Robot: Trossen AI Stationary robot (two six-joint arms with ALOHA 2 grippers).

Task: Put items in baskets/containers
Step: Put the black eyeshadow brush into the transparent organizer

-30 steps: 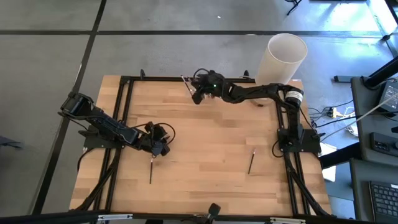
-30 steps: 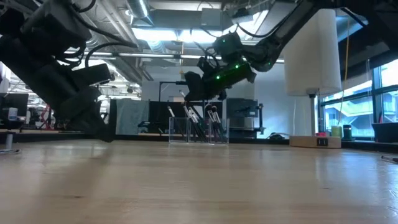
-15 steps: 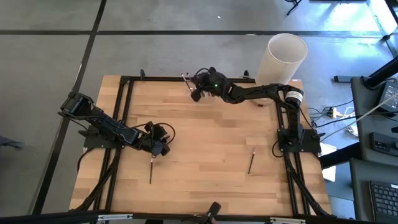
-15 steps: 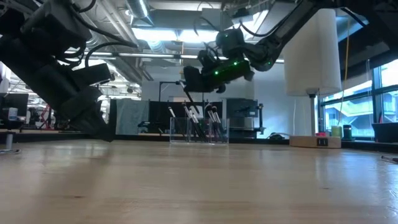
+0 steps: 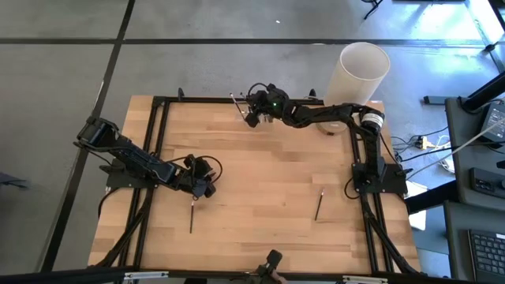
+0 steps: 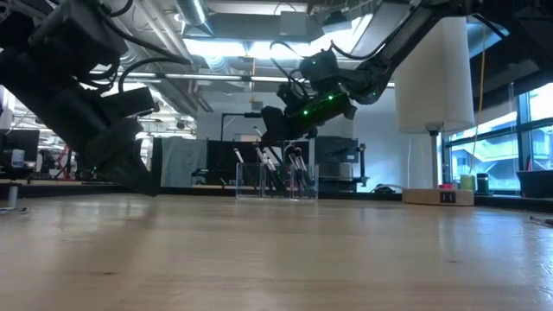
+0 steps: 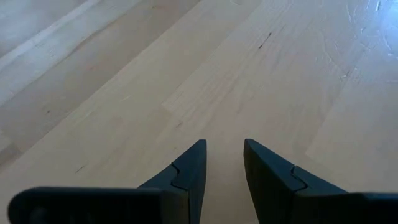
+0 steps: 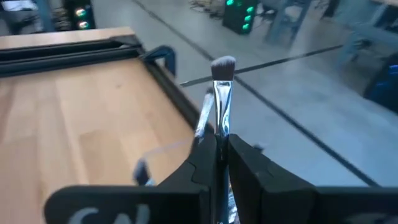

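My right gripper [image 5: 252, 117] hovers at the table's far edge, shut on a thin makeup brush [image 8: 222, 93] whose dark bristle head [image 8: 223, 66] sticks out past the fingertips. In the low view it hangs just above the clear holder [image 6: 276, 183], where several brushes stand upright. Two more dark brushes lie flat on the table, one [image 5: 192, 215] just near of my left gripper [image 5: 202, 189], one [image 5: 319, 204] on the right side. The left gripper [image 7: 222, 148] is open, low over bare wood. My right gripper [image 8: 222, 146] pinches the brush between its two fingers at the silvery ferrule's lower part [image 8: 222, 127]. The brush lies along the fingers, its bristle head pointing forward past them. It is lifted clear of the table and holder; the handle behind is hidden by the fingers.
A tall white cylinder [image 5: 363, 72] stands on a tan base at the far right corner. Black frame rails [image 5: 162, 142] run along the table's left, right and far edges. Bare wood [image 5: 268, 181] lies between the two arms.
The right gripper, still shut on the brush, has shifted slightly toward the far edge, rising a little and then dipping back over the holder. The left arm has kept still.
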